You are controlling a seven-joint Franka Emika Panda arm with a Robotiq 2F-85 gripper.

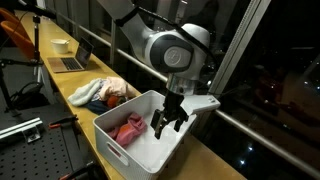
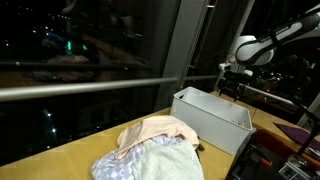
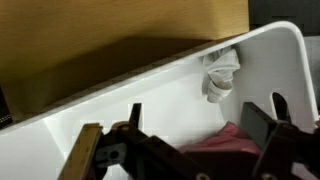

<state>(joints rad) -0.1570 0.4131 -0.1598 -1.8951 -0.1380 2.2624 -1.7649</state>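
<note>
Hovering at the mouth of the bin (image 1: pixel 140 155), the gripper (image 1: pixel 170 125) is pointing down, jaws spread wide and empty, clearing the walls. The cloth (image 1: pixel 130 128) is lying inside the bin, just beside the gripper. A pile (image 1: pixel 100 92) of clothes is lying outside the bin.

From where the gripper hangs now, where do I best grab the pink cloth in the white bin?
Best bet: pinch the raised crumpled fold at the top of the pink cloth, coming straight down with the open gripper; walls of the bin block every side approach.
</note>
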